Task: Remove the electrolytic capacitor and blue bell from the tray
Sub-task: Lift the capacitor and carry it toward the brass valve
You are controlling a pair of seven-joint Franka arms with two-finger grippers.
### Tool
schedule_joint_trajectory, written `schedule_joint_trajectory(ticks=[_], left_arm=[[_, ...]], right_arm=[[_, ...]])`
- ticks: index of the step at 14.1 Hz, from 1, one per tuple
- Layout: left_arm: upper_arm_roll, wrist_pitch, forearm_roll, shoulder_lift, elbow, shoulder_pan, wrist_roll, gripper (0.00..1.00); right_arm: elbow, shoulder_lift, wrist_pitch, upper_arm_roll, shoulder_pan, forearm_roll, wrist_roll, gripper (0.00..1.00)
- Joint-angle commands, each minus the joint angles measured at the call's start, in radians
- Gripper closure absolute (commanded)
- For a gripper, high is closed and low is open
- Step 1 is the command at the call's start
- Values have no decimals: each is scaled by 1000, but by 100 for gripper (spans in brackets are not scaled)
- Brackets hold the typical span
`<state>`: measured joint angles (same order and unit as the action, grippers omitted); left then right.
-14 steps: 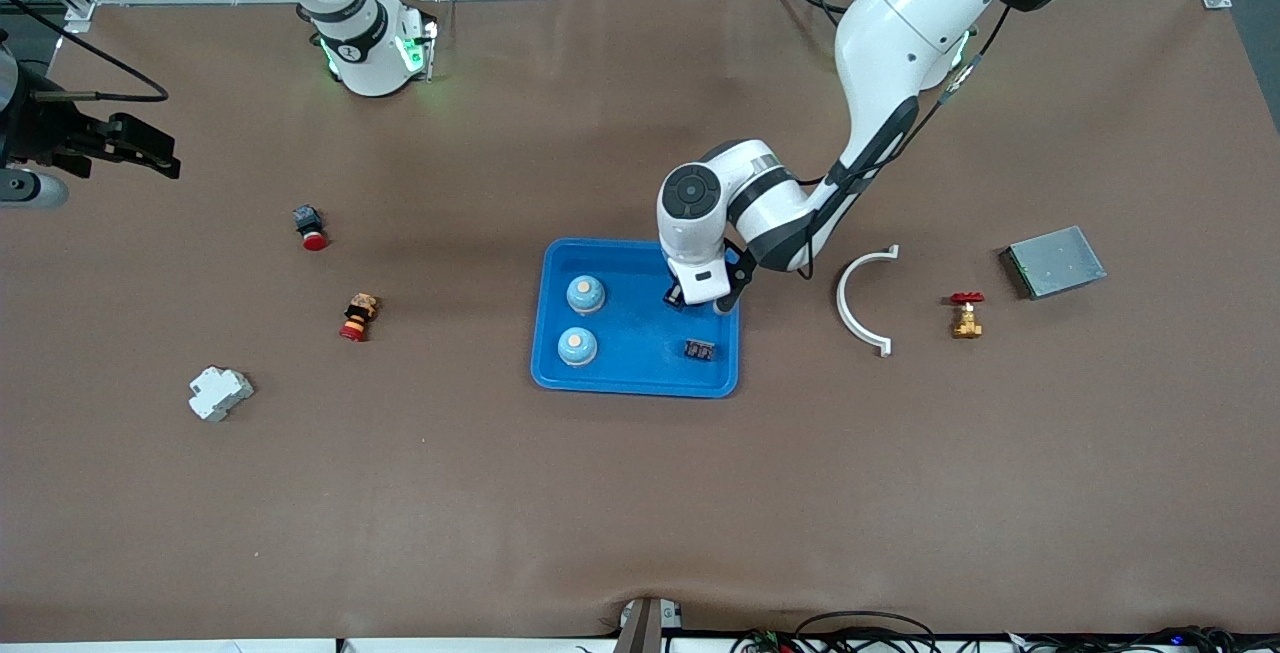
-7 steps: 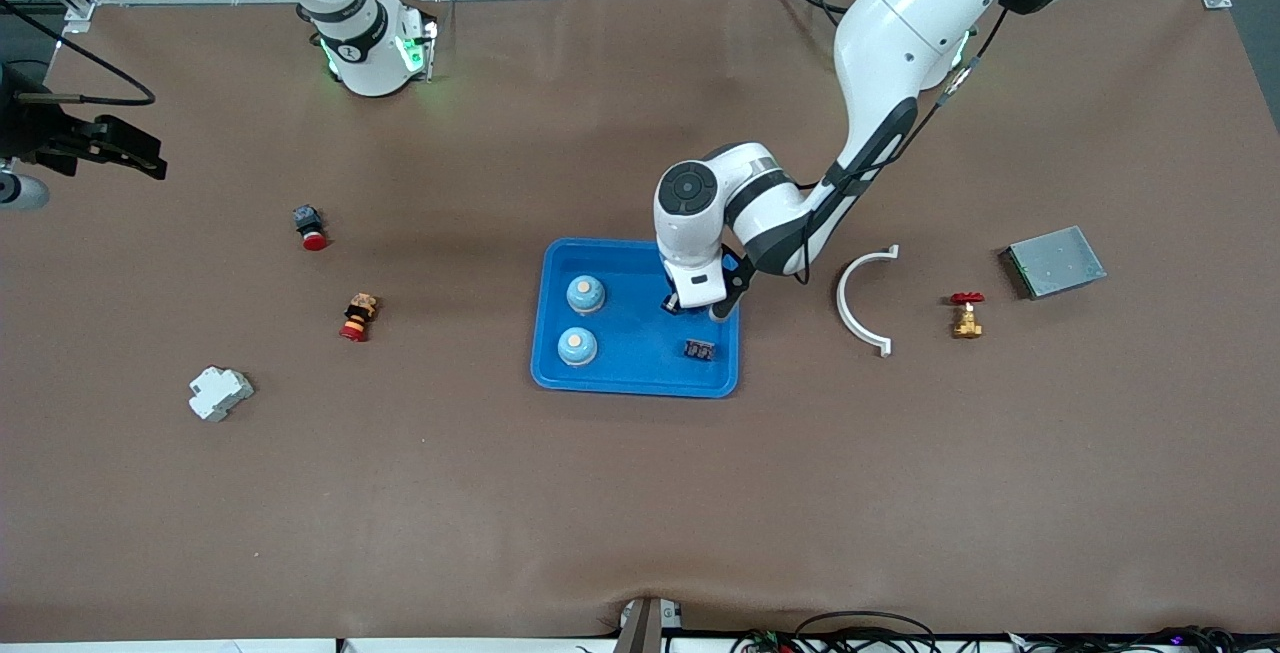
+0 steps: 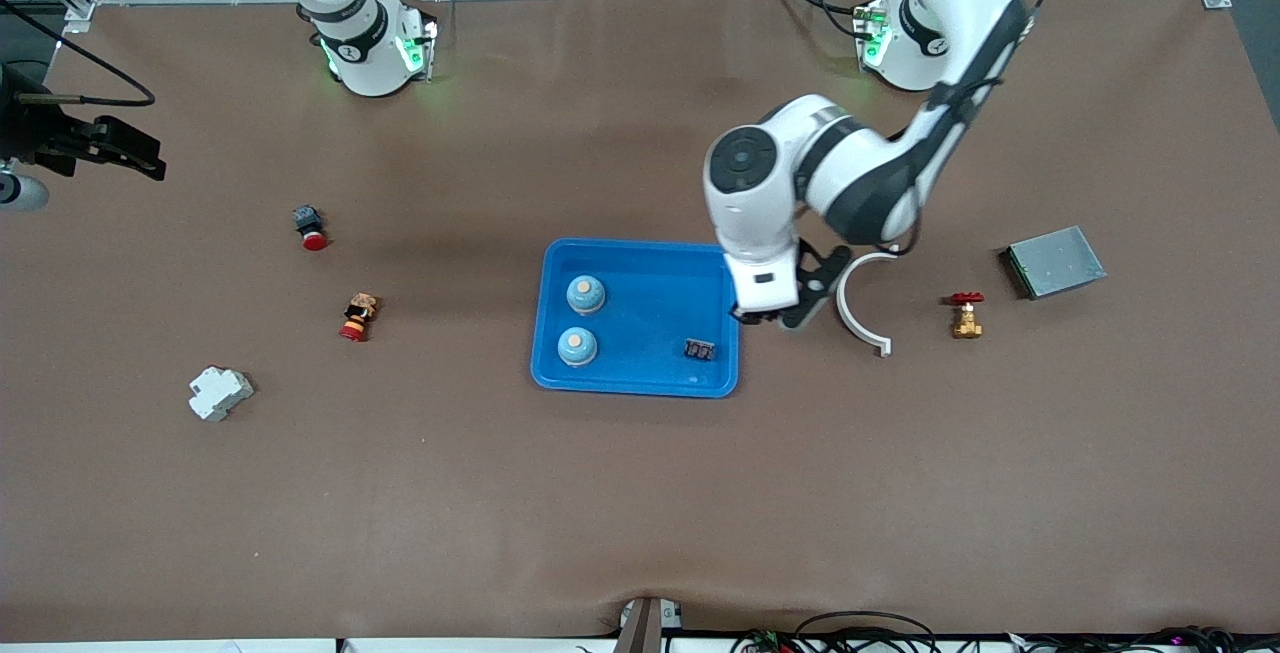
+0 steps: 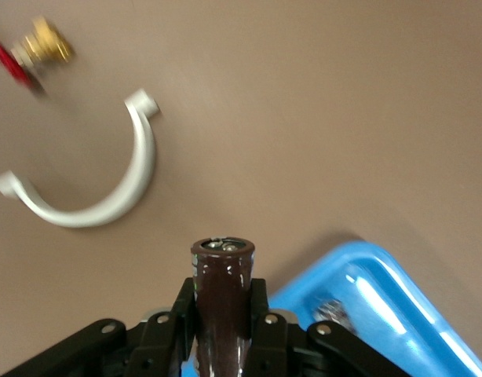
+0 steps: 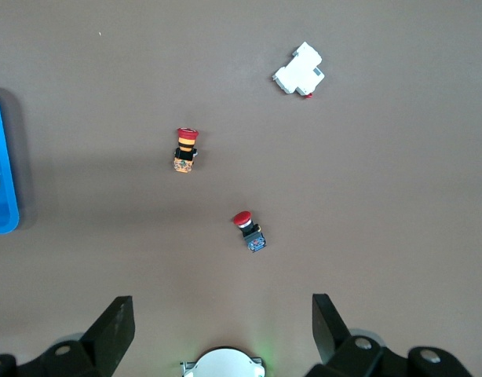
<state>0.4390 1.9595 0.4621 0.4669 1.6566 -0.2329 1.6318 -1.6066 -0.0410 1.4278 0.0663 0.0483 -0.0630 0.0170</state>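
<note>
My left gripper (image 3: 765, 318) is shut on a dark brown cylindrical capacitor (image 4: 223, 290), held upright between the fingers (image 4: 259, 302). It hangs over the rim of the blue tray (image 3: 640, 381) at the left arm's end. Two blue bells with tan buttons (image 3: 585, 294) (image 3: 577, 345) stand in the tray toward the right arm's end. A small black component (image 3: 700, 349) lies in the tray's nearer corner. My right gripper (image 3: 150, 155) waits open and empty in the air at the right arm's end of the table, also seen in its own wrist view (image 5: 221, 310).
A white curved bracket (image 3: 862, 303), a brass valve with a red handle (image 3: 966, 315) and a grey metal box (image 3: 1052, 261) lie toward the left arm's end. Two red push buttons (image 3: 310, 227) (image 3: 357, 317) and a white breaker (image 3: 219, 392) lie toward the right arm's end.
My left gripper shut on the capacitor inside the tray, then carried it toward the left arm's end, over the tray's rim. The right gripper shifted slightly at first, then stayed still.
</note>
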Motion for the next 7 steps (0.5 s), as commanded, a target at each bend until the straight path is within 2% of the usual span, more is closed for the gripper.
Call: schedule_joint_trajectory(ticks=[1,7], left_arm=[[6,-50,-74,-82,37,101,-174,100],[6,-174,-115,-96,43,279,-329,100]], right_arm=[[7,-2,3,-17,-8,-23,38,0],[13,-5,3,-23,-10,-12,28,0]])
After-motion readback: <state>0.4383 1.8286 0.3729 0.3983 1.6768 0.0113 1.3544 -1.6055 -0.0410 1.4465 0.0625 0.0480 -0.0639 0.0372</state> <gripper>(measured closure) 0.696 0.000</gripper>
